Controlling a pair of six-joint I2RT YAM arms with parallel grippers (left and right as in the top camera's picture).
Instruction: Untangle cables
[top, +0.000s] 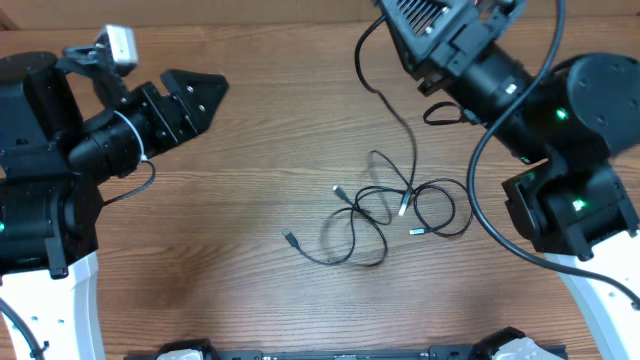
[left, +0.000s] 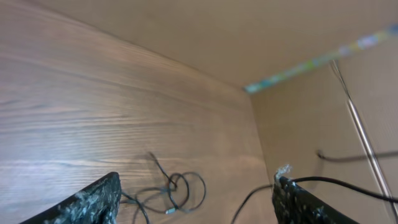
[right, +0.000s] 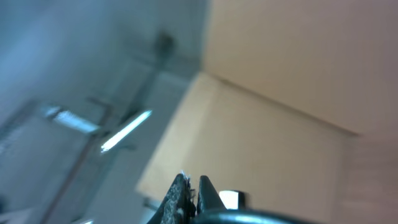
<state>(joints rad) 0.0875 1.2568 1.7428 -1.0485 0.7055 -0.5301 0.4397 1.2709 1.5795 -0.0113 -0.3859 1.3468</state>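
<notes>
The cables (top: 385, 212) lie as a loose tangle of thin black cords with small plugs on the wooden table, right of centre. One strand (top: 385, 100) rises from the tangle toward the top edge, where my right arm is. In the right wrist view my right gripper (right: 191, 186) is shut, with a thin dark strand between the jaws; it points up off the table. My left gripper (top: 212, 90) is open and empty at the upper left, well apart from the tangle. The left wrist view shows the tangle (left: 177, 190) between its spread fingers (left: 198, 182), farther off.
The right arm's thick black cable (top: 478, 190) hangs in an arc just right of the tangle. A tan wall (left: 311, 124) borders the table at its far side. Both arm bases stand at the table's left and right edges.
</notes>
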